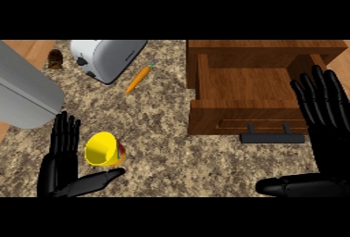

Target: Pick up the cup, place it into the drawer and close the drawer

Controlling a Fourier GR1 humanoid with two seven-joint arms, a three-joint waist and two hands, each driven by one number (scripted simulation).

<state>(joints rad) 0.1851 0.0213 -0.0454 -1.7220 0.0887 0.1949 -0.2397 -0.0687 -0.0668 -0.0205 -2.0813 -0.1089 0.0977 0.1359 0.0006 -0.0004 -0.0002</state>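
A yellow cup [104, 150] stands upright on the speckled counter at the lower left, its mouth facing up. My left hand [60, 162] stands open just left of the cup, fingers straight and thumb stretched out below it, not touching it. A wooden drawer [249, 88] stands pulled open at the upper right, with a dark handle [272, 137] on its front. My right hand [327, 125] is open beside the drawer's right edge, fingers straight and pointing up, thumb out along the lower edge.
A silver toaster [106, 58] sits at the top left with an orange carrot [137, 79] beside it. A grey appliance [24, 95] fills the left edge. A small brown object [55, 59] lies on the counter at the far upper left.
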